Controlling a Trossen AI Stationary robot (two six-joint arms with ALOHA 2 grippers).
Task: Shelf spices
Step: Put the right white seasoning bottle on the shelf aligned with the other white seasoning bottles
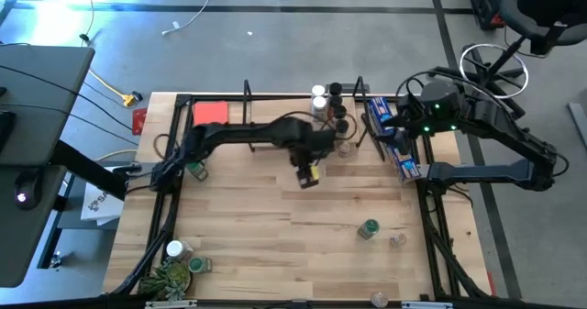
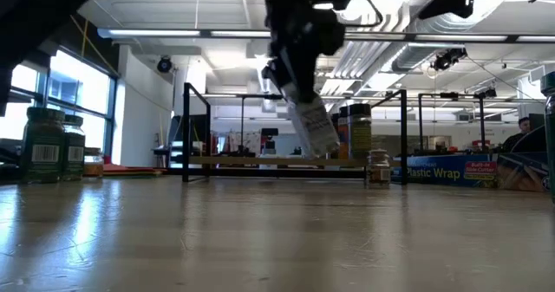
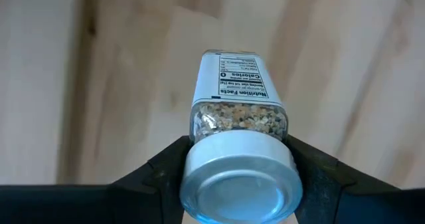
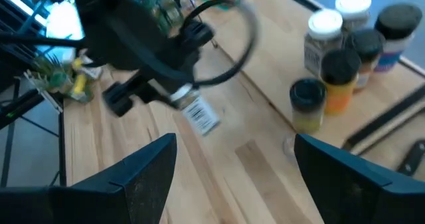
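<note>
Already aloft over the table (image 1: 275, 226), the white-lidded spice jar (image 3: 236, 127) hangs tilted, base-down, lid clamped in the left gripper (image 1: 308, 173) fingers; the shelf (image 2: 286, 161) lies just beyond. Right gripper (image 4: 232, 161) waits near, fingers wide.

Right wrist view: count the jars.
7: one jar in the left fingers above the table; six clustered upright, two white-lidded, four dark-lidded. Others may be hidden.
</note>
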